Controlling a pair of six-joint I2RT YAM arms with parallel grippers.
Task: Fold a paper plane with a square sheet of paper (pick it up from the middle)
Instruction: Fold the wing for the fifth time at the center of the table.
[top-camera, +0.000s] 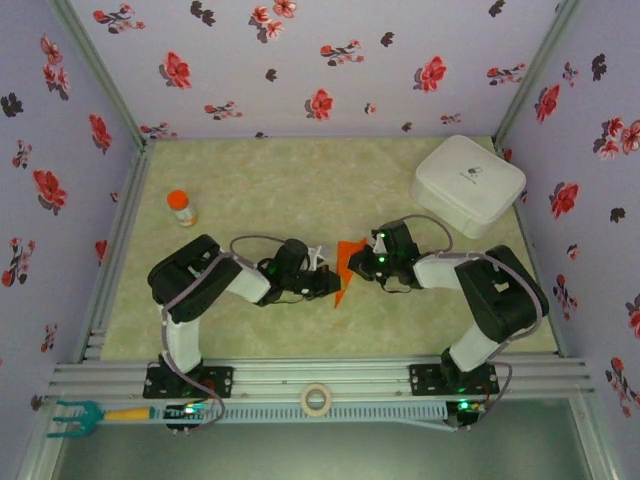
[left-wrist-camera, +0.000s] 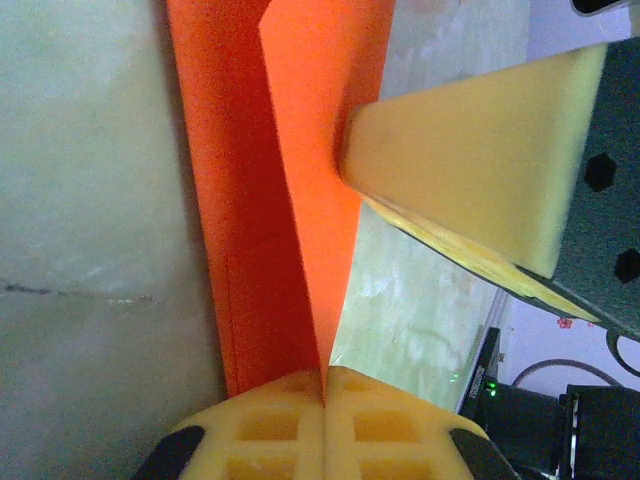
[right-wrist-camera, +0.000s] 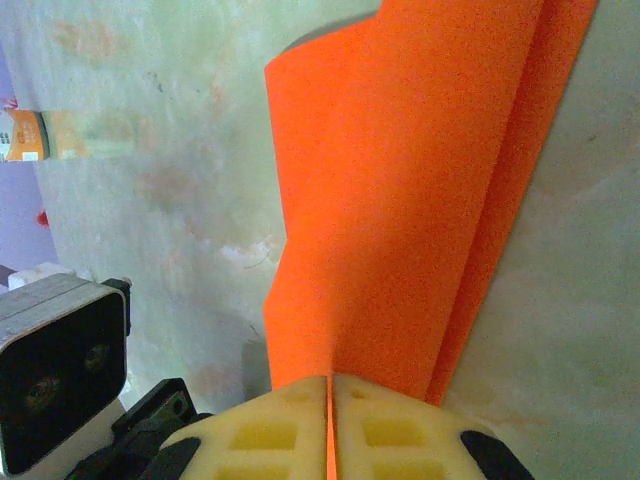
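The left end effector (left-wrist-camera: 325, 400) and the right end effector (right-wrist-camera: 328, 398), two in all, are both clamping one creased bright orange-red paper sheet (top-camera: 347, 262) between them at the pale green worktop's (top-camera: 270, 180) middle.

2 YAM arms, black with white links.
Left arm (top-camera: 200, 285) and right arm (top-camera: 490, 295): bulky black joint housings, white link sections, grey cables (top-camera: 250, 240) looped alongside, green indicator lights (top-camera: 381, 262). Finger pads (left-wrist-camera: 265, 430) pale yellow, grid-moulded; black hex screws (left-wrist-camera: 598, 172) in dark plate behind.
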